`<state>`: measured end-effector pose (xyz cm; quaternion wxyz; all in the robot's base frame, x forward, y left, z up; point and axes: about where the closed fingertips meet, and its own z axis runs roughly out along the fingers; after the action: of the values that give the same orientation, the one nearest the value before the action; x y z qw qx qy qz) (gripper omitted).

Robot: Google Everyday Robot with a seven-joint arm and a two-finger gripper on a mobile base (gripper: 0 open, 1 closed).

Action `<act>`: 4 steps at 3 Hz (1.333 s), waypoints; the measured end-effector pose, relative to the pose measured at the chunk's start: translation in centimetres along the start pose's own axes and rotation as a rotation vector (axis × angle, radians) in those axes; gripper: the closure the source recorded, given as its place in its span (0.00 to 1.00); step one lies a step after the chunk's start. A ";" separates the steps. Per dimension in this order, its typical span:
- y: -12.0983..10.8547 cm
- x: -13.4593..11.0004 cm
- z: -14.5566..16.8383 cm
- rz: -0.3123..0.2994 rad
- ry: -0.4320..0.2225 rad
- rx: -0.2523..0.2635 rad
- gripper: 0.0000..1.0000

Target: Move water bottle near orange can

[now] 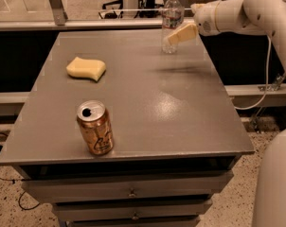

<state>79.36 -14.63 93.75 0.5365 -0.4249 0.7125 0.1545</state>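
The water bottle (172, 22), clear with a white cap and a white-and-red label band, stands upright at the far right of the grey table (147, 103). The orange can (95, 127), copper-orange with a silver opened top, stands near the front left edge. My gripper (179, 34) reaches in from the right on a white arm (237, 14); its pale fingers are right beside the bottle's lower half, at its right side.
A yellow sponge (86, 68) lies on the left part of the table. The table has drawers (131, 193) below its front edge. A rail and chair legs stand behind the table. A cable hangs at the right.
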 end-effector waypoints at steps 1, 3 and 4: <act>-1.0 -0.2 1.8 0.030 -0.017 0.000 0.00; -1.7 0.0 3.4 0.119 -0.030 0.006 0.38; -1.0 -0.4 4.1 0.164 -0.067 -0.020 0.62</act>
<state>82.77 -12.27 92.75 0.5412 -0.3653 0.7250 0.2192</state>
